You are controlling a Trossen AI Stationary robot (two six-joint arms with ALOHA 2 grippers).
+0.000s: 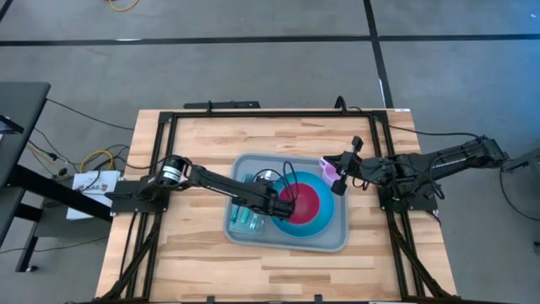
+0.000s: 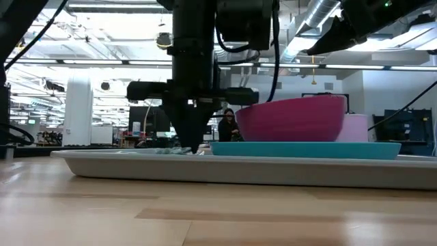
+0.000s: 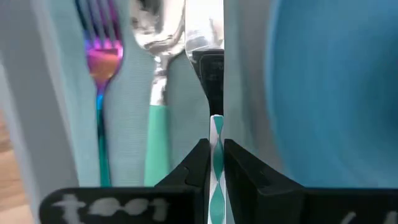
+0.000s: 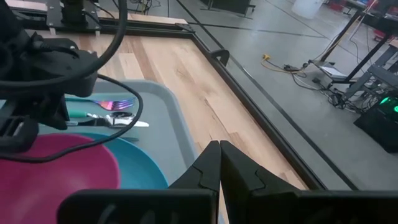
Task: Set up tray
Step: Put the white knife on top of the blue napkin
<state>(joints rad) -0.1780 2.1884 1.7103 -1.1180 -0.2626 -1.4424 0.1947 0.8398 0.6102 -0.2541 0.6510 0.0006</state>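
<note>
We find the tray (image 1: 337, 238) near the desk (image 1: 202, 270) centre, flat on the wood, long side running left-right in the high view. On it: a round blue plate (image 1: 314, 226) w/ a magenta bowl (image 1: 308, 203) on top, occupying the tray's right half. A teal napkin (image 1: 246, 221) lies in the left half, carrying cutlery side by side: an iridescent fork (image 3: 102, 56), a spoon (image 3: 157, 74) w/ mint-green handle, and a knife (image 3: 208, 37) closest to the plate.

Left gripper (image 3: 216, 152) is down over the napkin area, fingers pinched narrow on the knife's green-and-white patterned handle; in the low view its tip reaches tray level just beside the plate rim.

Right gripper (image 4: 219, 155) hangs above the tray's right-rear corner, fingers fully closed, nothing between them. A pink item (image 1: 327, 168) sits by that corner, next to the right arm; we cannot tell what it is.

Low view: a person (image 2: 227, 126) is visible far back in the room, well apart from the desk.
</note>
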